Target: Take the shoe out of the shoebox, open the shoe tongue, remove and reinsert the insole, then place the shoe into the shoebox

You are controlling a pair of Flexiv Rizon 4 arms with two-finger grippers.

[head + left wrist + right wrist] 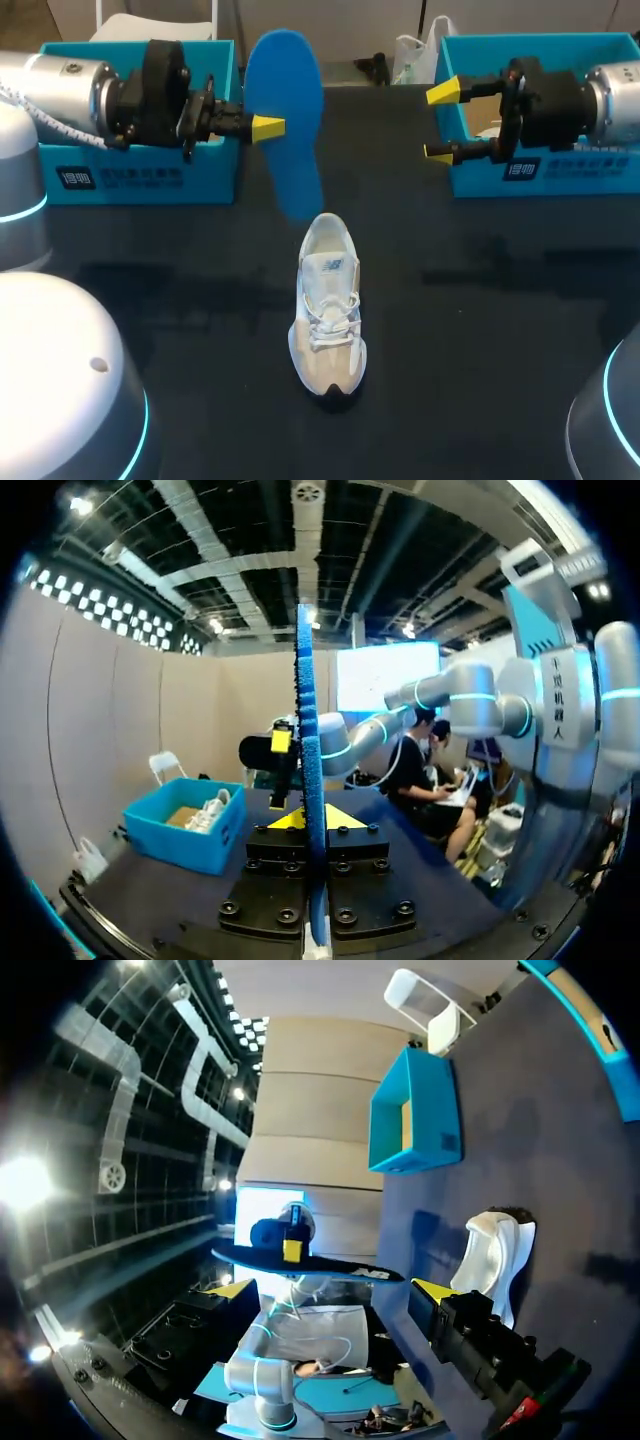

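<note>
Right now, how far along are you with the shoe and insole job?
Done: the shoe is out on the table, its blue insole removed. In hand: the left gripper holds the insole aloft; the right gripper is open and empty. Left: reinsert it, box the shoe.

Overhead, opposed wrist views; common insole (285,120)

1. The dark table (500,300) carries three things.
2. A white shoe (328,320) stands upright near its middle, toe toward the robot.
3. At the far side, well apart, sit the left blue box (140,180) and the right blue box (580,180).
</note>
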